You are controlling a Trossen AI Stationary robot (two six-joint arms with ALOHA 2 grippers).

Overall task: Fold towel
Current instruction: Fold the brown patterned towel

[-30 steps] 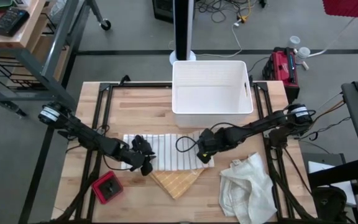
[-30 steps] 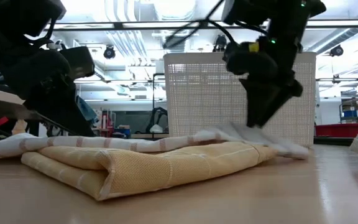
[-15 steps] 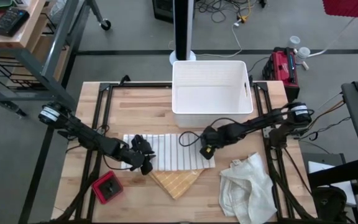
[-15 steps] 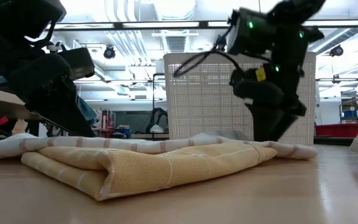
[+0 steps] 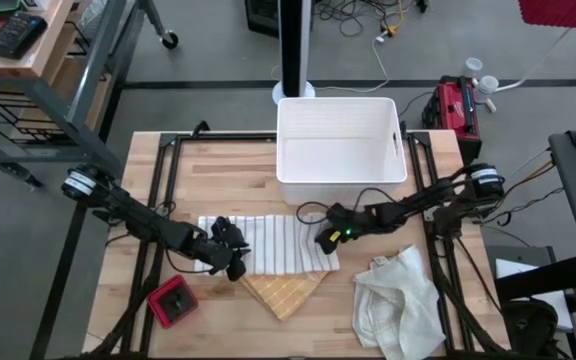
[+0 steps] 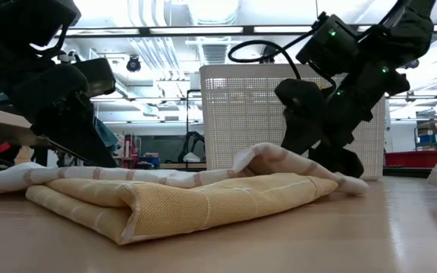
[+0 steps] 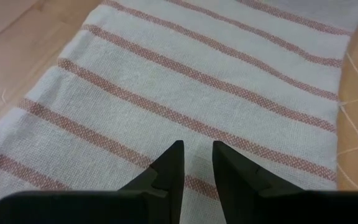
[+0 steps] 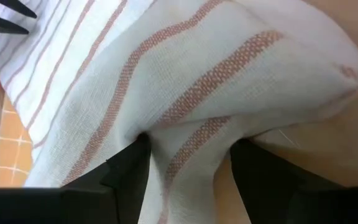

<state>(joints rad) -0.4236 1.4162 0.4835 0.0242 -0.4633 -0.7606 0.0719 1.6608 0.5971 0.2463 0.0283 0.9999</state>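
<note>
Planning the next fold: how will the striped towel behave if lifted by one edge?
Probably floppy: the striped towel already bunches and humps up at the right gripper. Likely light, since the hump holds itself up. It may drag over the yellow cloth beneath rather than lift cleanly.

- The left arm reached in from the left edge of the high view, its left gripper low in the lower-left centre, fingers nearly together with a narrow gap.
- The right arm stretched in from the right edge, its right gripper low at centre frame, fingers about half open, angled down.
</note>
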